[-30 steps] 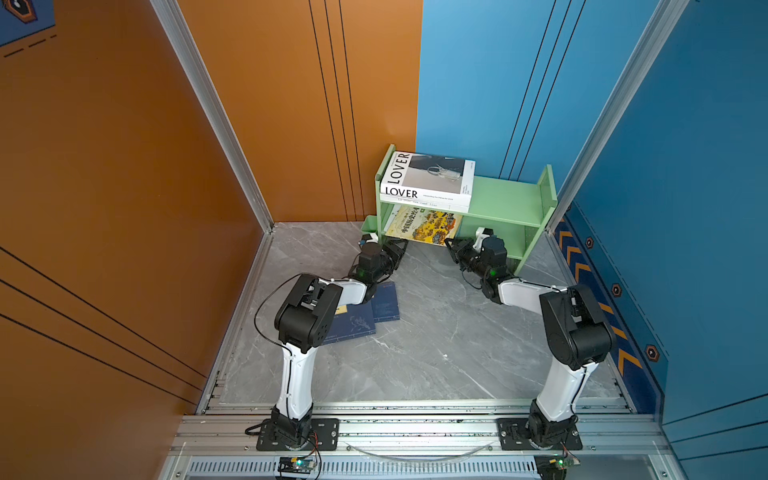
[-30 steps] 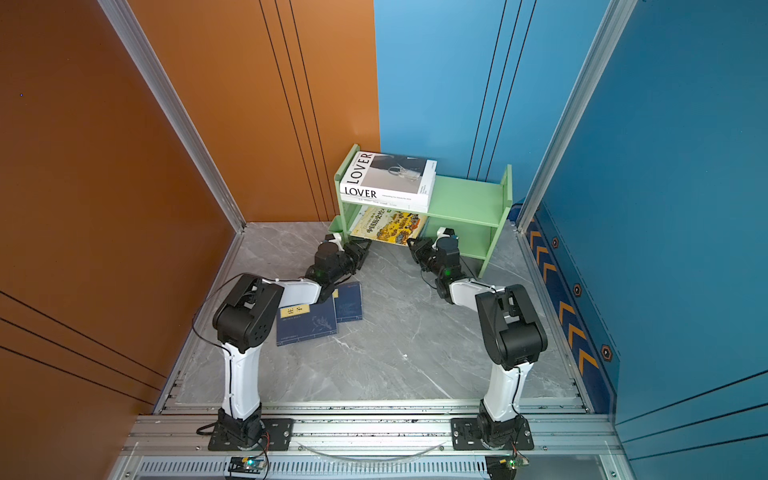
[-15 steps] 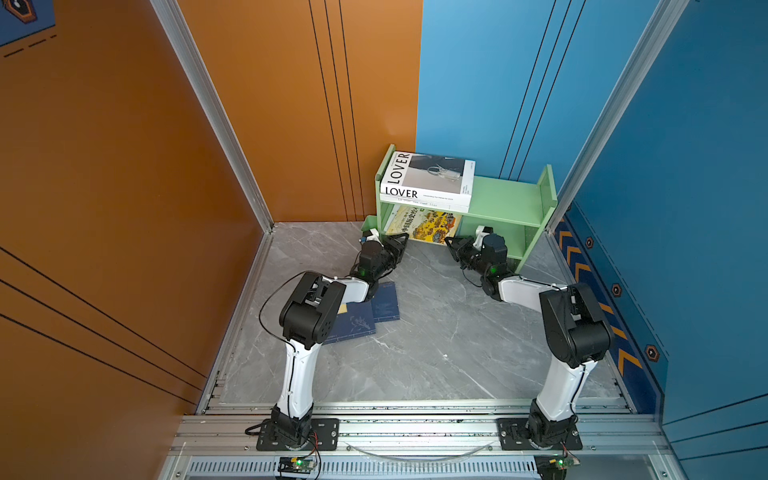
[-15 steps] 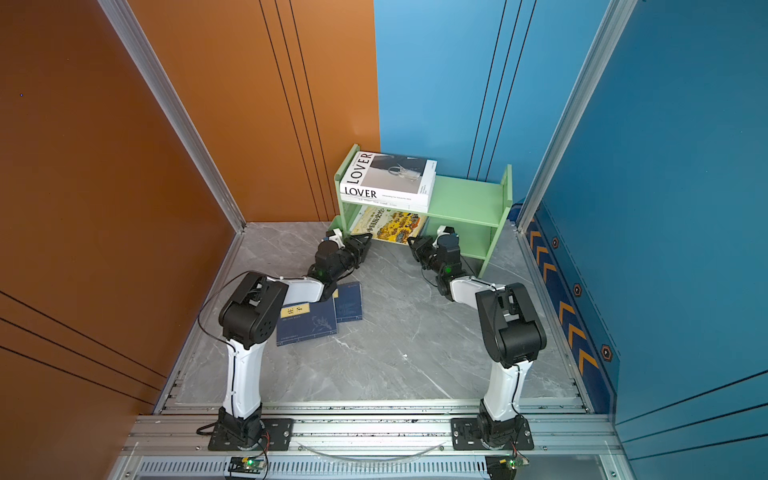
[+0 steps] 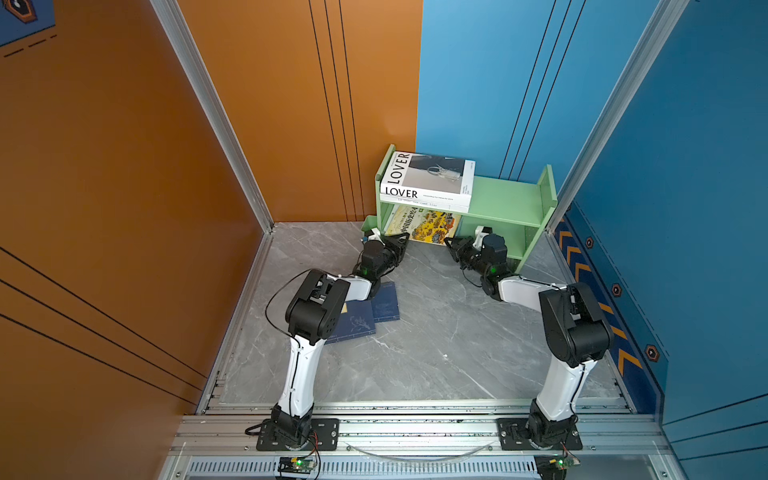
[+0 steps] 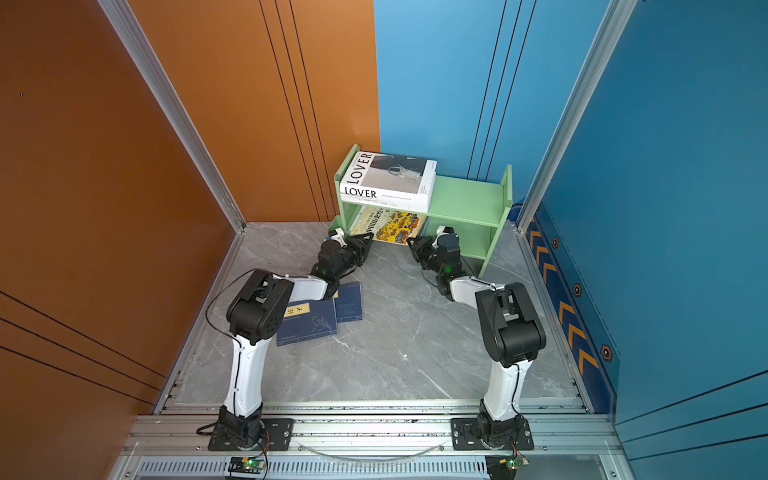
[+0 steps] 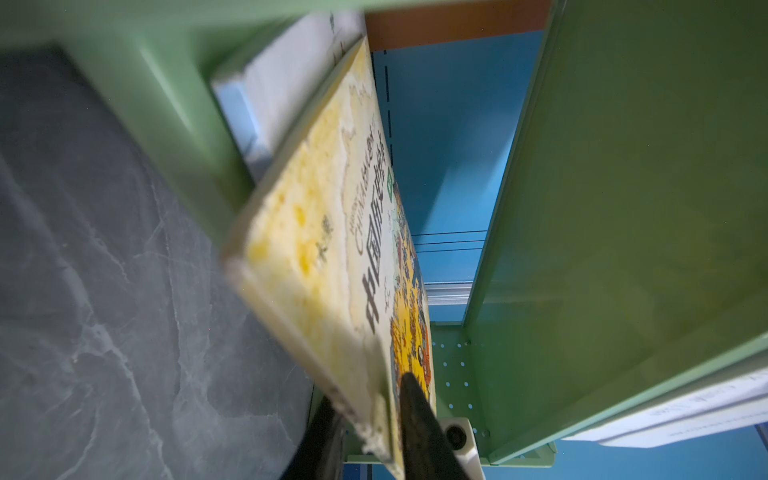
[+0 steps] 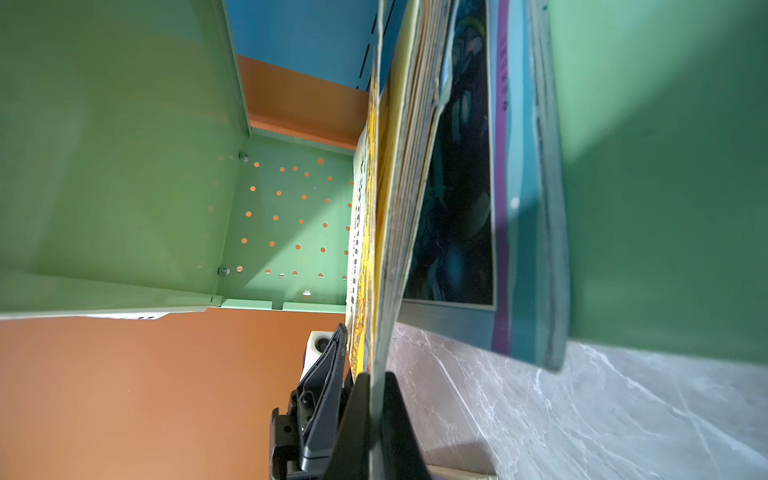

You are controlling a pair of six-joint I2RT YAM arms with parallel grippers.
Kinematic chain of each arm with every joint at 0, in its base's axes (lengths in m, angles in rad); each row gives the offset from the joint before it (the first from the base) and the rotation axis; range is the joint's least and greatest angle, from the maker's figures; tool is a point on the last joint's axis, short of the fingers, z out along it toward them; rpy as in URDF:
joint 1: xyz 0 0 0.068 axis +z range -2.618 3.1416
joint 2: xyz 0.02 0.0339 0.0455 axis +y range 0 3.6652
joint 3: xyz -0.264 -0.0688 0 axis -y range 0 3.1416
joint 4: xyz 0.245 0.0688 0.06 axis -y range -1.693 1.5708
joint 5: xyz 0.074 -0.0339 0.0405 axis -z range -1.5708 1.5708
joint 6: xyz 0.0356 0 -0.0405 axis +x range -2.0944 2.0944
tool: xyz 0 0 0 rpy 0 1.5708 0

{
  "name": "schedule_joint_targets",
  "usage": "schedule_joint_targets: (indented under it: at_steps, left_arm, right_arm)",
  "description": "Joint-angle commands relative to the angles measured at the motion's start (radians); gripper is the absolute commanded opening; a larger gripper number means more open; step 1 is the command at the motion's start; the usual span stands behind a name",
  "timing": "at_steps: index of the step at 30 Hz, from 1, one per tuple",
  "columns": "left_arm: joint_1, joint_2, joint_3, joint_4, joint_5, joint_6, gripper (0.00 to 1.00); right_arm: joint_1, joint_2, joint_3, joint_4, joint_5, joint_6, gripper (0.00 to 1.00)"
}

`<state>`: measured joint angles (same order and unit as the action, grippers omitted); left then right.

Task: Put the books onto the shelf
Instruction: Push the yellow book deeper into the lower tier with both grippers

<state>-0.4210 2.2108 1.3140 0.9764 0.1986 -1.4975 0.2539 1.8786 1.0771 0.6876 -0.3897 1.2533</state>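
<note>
Right wrist: claw point(image 8: 375, 380) pinches book point(image 8: 395, 187) edge.

Grey marble floor point(image 5: 436, 353), orange wall point(image 5: 104, 166)

Pale green shelf point(image 5: 507, 199); white book point(image 5: 432, 178) with black LOVER lettering and a grey photo; yellow book point(image 5: 428, 224) busy with illustrations; navy books point(image 5: 361, 320) on the grey-marbled surface point(image 5: 436, 345).

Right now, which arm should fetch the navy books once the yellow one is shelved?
Left, probably: the navy books lie by its forearm; the right gripper, clamping the yellow book, sits farther away.
</note>
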Motion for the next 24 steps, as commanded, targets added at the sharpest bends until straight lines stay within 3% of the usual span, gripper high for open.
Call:
schedule_joint_targets:
  at_steps: [1, 5, 11, 13, 16, 18, 24]
  left_arm:
    - [-0.004, 0.016, 0.037, 0.018, -0.009, -0.007, 0.19]
    - [-0.004, 0.018, 0.039, 0.017, -0.017, -0.009, 0.15]
    - [-0.008, 0.015, 0.050, 0.018, -0.017, -0.003, 0.00]
    - [-0.008, 0.012, 0.053, 0.019, -0.028, 0.003, 0.00]
    - [-0.010, 0.012, 0.063, 0.024, -0.044, 0.005, 0.00]
    - [-0.011, 0.015, 0.070, 0.031, -0.057, 0.003, 0.00]
    - [-0.011, 0.024, 0.099, 0.025, -0.077, 0.005, 0.00]
  right_arm:
    - [-0.008, 0.017, 0.034, 0.015, -0.015, -0.003, 0.04]
    - [-0.010, 0.024, 0.043, 0.022, -0.024, 0.004, 0.04]
    - [-0.011, 0.027, 0.050, 0.026, -0.024, 0.018, 0.07]
    - [-0.012, 0.025, 0.052, 0.025, -0.025, 0.024, 0.15]
    - [-0.019, 0.011, 0.050, -0.004, -0.016, 0.029, 0.41]
    - [-0.027, -0.009, 0.040, -0.032, -0.011, 0.024, 0.52]
    - [-0.058, -0.100, -0.030, -0.088, 0.028, -0.015, 0.57]
